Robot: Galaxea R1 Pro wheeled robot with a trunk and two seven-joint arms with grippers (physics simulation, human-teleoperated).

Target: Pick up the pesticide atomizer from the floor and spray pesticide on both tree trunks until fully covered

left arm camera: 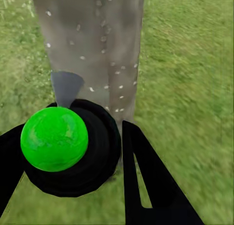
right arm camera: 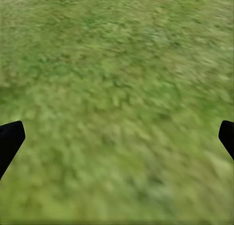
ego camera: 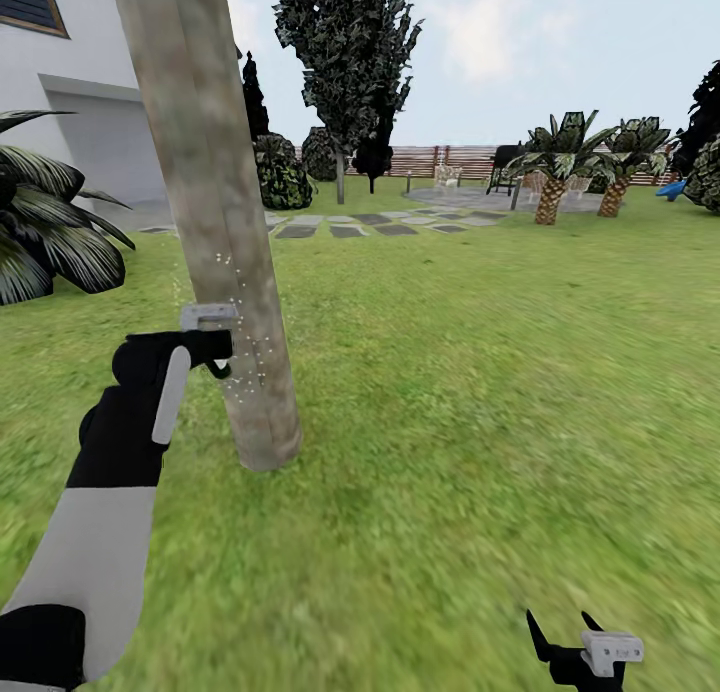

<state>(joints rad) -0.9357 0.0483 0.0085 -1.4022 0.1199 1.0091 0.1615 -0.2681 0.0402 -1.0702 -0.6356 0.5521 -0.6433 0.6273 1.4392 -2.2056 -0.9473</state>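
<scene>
Head view: left end effector (ego camera: 215,357) clamps atomizer (left arm camera: 68,147) beside trunk (ego camera: 215,222), droplets partial; second tree (ego camera: 345,62) unsprayed; right end effector (ego camera: 570,637) spread, empty.

your left arm (ego camera: 105,492) wears a pale grey forearm shell between matte black joint housings, with a light grey strap along the black wrist and a small grey bracket on top. your left gripper (left arm camera: 73,161) has flat black tapered fingers, one slotted. your right gripper (ego camera: 568,640) shows pointed black fingers and a grey block.
</scene>
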